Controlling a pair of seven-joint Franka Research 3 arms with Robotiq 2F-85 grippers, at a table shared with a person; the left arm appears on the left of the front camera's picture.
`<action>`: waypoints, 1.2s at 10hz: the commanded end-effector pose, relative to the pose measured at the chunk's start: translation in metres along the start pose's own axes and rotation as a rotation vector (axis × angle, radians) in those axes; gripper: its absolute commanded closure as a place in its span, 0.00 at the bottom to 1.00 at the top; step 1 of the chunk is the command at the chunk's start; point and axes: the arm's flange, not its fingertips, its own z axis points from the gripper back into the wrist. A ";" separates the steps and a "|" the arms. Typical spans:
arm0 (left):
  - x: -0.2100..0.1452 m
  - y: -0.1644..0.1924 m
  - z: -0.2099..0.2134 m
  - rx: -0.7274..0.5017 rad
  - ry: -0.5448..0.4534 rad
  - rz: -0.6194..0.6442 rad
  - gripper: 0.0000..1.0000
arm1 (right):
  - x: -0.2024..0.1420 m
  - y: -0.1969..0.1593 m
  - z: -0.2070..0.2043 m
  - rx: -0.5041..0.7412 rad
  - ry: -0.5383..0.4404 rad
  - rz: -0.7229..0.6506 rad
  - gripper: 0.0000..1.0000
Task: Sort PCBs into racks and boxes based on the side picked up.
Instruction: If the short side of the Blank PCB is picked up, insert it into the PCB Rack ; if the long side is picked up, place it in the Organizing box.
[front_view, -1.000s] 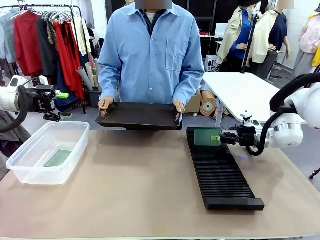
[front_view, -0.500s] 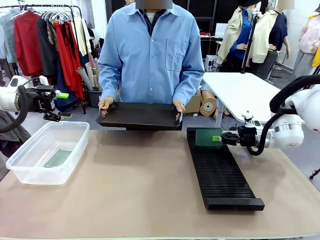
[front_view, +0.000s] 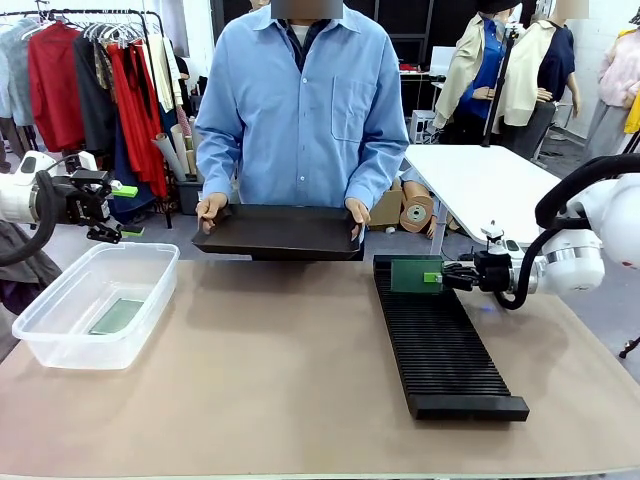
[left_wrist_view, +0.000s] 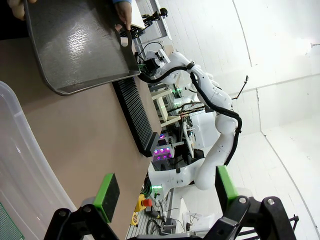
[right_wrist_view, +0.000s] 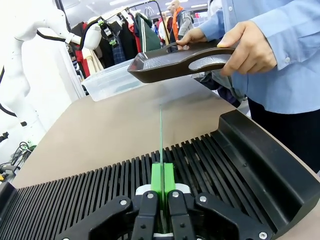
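The right end effector (front_view: 440, 277) is clamped on an upright PCB (front_view: 414, 274) standing on edge at the far end of the rack (front_view: 440, 345), its long axis across the rack. The left end effector (front_view: 127, 210) hangs spread above the clear tub (front_view: 60, 330).

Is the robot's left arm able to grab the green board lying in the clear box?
Probably yes. The left end effector is open and hangs above the clear box, which has no lid. The board lies flat on its floor with nothing over it, though a flat board may be hard to pinch.
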 end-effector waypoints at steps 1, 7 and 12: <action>0.000 -0.002 0.001 -0.005 -0.002 -0.003 0.00 | -0.002 -0.007 0.001 0.017 0.030 0.031 1.00; 0.000 -0.002 0.001 -0.005 -0.002 -0.003 0.00 | -0.005 -0.020 -0.012 0.043 0.119 0.062 1.00; 0.000 -0.002 0.001 -0.005 -0.002 -0.003 0.00 | -0.016 -0.028 -0.007 0.027 0.087 0.040 1.00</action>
